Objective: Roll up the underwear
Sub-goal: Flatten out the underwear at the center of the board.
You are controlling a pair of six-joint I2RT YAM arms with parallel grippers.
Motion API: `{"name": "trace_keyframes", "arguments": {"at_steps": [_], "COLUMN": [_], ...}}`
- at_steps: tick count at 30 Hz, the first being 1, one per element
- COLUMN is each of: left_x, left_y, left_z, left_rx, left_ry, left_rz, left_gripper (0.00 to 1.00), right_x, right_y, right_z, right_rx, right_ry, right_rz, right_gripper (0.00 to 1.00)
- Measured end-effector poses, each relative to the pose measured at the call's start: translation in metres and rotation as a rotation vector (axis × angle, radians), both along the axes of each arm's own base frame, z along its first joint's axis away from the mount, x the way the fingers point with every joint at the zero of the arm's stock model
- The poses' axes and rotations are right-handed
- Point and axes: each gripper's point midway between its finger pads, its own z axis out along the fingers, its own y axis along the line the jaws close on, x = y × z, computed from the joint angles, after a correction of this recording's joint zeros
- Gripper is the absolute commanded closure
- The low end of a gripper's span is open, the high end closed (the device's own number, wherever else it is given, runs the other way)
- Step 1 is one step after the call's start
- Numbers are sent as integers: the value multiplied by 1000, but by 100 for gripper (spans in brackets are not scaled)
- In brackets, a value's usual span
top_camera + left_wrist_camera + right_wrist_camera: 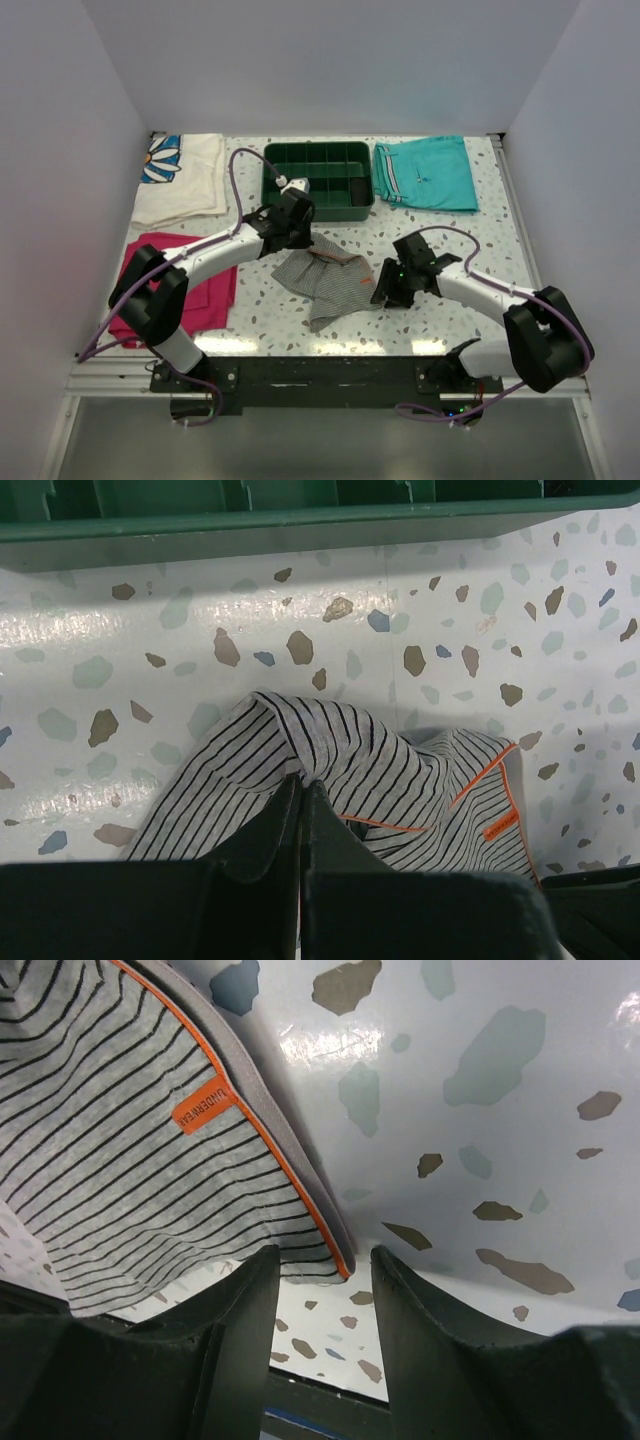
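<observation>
The underwear (325, 280), grey-and-white striped with orange trim, lies crumpled on the speckled table between both arms. My left gripper (303, 240) sits at its far left edge. In the left wrist view that gripper (301, 780) is shut, with a fold of the underwear (400, 770) bunched at its fingertips. My right gripper (385, 290) is at the cloth's right edge. In the right wrist view it (323, 1252) stands open, and the trimmed corner of the underwear (120, 1160) lies between the fingertips, on the table.
A green compartment tray (318, 212) stands just behind the left gripper and shows along the top of the left wrist view (300, 525). Teal shorts (428, 172) lie at the back right, a magenta cloth (205, 290) at the left, and a white flowered towel (180, 180) at the back left.
</observation>
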Motion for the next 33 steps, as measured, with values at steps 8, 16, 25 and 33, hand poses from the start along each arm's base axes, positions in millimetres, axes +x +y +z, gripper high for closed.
{"name": "trace_keyframes", "arguments": {"at_steps": [8,16,25,33], "left_x": [-1,-1,-1,-6], "left_y": [-1,-2,0,5], "left_z": [0,2,33,76], "left_rx": [-5,-9,-48,-105], "left_ry": [4,1,-65,-150], "left_rz": [-7,-9,-13,-14], "left_gripper": [100,100,100,100], "right_x": [5,3,17,32], "right_y": [6,5,-1,-3], "right_z": [-3,-4,36,82], "right_rx": [29,34,34,24], "right_ry": [-9,-6,-163,-288], "right_rz": [-16,-20,-3,28], "right_gripper": [73,100,100,100]}}
